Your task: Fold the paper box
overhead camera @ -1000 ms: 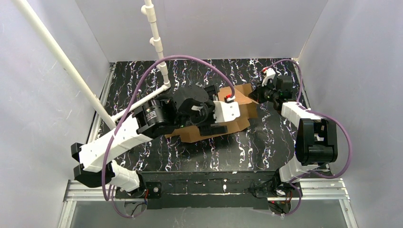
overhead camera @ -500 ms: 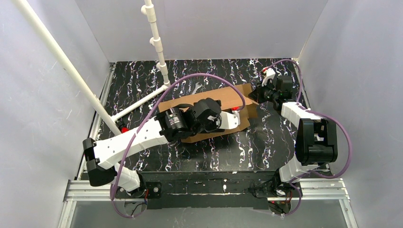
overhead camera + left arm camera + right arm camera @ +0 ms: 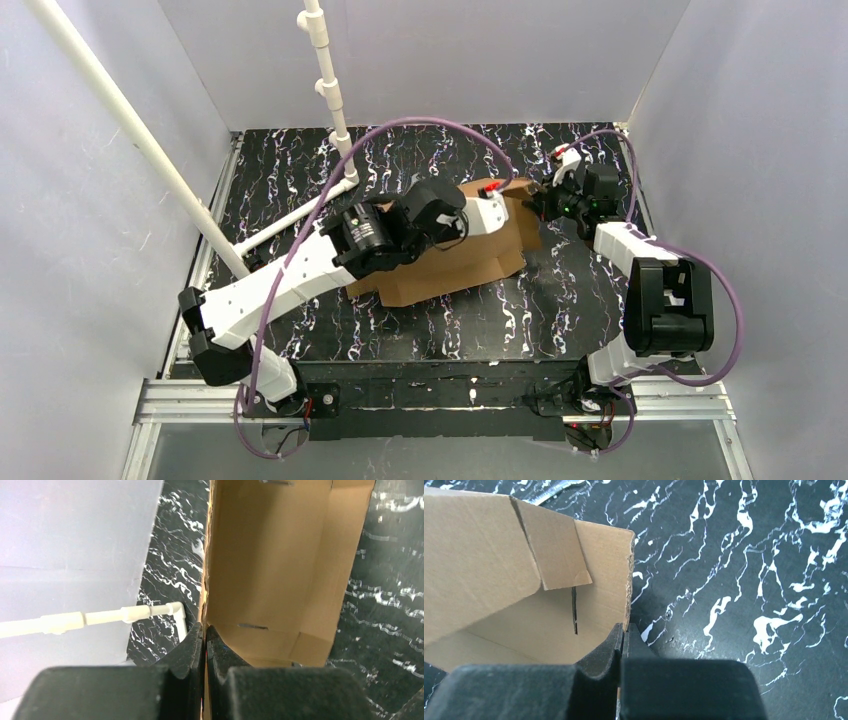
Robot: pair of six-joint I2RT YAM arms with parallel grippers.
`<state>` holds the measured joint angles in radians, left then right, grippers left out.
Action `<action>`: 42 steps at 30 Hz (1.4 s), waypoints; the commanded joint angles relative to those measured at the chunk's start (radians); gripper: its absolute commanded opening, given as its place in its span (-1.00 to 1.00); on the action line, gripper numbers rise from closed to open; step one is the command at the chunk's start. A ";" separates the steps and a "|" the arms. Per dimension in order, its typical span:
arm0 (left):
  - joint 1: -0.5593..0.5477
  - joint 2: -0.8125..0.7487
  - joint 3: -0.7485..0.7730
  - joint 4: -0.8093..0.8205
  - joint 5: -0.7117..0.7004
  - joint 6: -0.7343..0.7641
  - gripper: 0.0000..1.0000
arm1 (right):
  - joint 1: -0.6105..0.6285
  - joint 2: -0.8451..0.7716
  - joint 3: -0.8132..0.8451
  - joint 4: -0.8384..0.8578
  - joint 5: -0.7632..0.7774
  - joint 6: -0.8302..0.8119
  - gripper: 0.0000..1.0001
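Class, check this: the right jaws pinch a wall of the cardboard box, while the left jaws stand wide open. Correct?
No. In the left wrist view the left gripper is shut on a wall edge of the paper box, not open. The right gripper does pinch a wall.

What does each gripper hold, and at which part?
Both hold the box. The left gripper pinches the thin edge of a raised wall. The right gripper pinches the edge of the wall at the box's right end.
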<state>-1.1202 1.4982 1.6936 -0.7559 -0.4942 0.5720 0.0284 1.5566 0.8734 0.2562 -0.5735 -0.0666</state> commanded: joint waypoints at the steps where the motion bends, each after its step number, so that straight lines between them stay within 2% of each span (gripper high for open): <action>1: 0.003 -0.011 0.168 -0.069 -0.020 -0.109 -1.00 | 0.003 -0.059 0.001 0.104 -0.069 -0.010 -0.97; 4: 0.003 -0.012 0.210 -0.098 -0.009 -0.138 -1.00 | 0.002 -0.076 -0.001 0.151 -0.087 0.001 -0.97; 11: 0.005 -0.048 0.204 -0.104 -0.001 -0.158 -1.00 | 0.003 -0.117 -0.014 0.268 -0.156 0.028 -0.97; 20: 0.005 -0.003 0.307 -0.112 -0.043 -0.213 -1.00 | 0.007 -0.135 -0.040 0.394 -0.197 0.089 -0.97; 27: 0.005 -0.015 0.295 -0.089 0.034 -0.269 -1.00 | 0.007 -0.103 -0.185 0.671 -0.151 0.090 -0.97; 33: 0.005 -0.028 0.262 -0.095 0.050 -0.373 -1.00 | 0.013 -0.103 -0.284 0.752 -0.125 0.022 -0.97; 42: 0.005 0.001 0.292 -0.164 -0.028 -0.611 -1.00 | 0.015 -0.108 -0.389 0.881 -0.118 0.040 -0.97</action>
<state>-1.1187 1.5002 1.9625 -0.8970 -0.4606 0.1032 0.0353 1.4570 0.5110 1.0077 -0.6971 -0.0212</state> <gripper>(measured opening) 0.014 0.033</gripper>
